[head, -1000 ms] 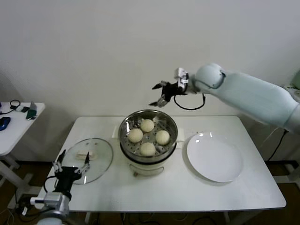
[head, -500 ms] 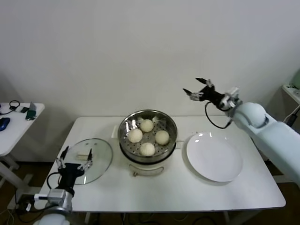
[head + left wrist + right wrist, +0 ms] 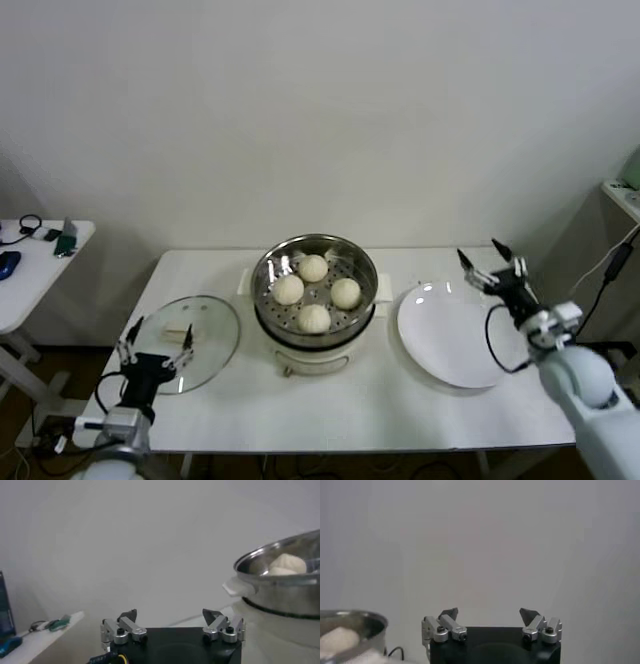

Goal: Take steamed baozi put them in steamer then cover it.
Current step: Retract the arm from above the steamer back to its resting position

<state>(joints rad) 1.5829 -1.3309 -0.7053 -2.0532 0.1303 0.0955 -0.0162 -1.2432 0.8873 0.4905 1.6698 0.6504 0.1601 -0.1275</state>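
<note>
Several steamed baozi (image 3: 314, 292) lie on the perforated floor of the shiny steamer (image 3: 268, 295) at the table's middle. One also shows in the left wrist view (image 3: 287, 563) inside the steamer's rim (image 3: 280, 587). The clear glass lid (image 3: 210, 345) lies flat on the table left of the steamer. My left gripper (image 3: 155, 345) is open and empty at the lid's front left edge. My right gripper (image 3: 492, 262) is open and empty, raised over the right side of the white plate (image 3: 455, 335). Both wrist views show their jaws apart, left (image 3: 170, 615) and right (image 3: 489, 613).
A white side table (image 3: 30, 270) with small items stands at the far left. The steamer rim shows at the edge of the right wrist view (image 3: 350, 625). The main table's front edge (image 3: 350, 440) runs below the plate and lid.
My right arm has swung from above the steamer's back rim out to the right and down, to beside the plate. The left gripper has barely moved.
</note>
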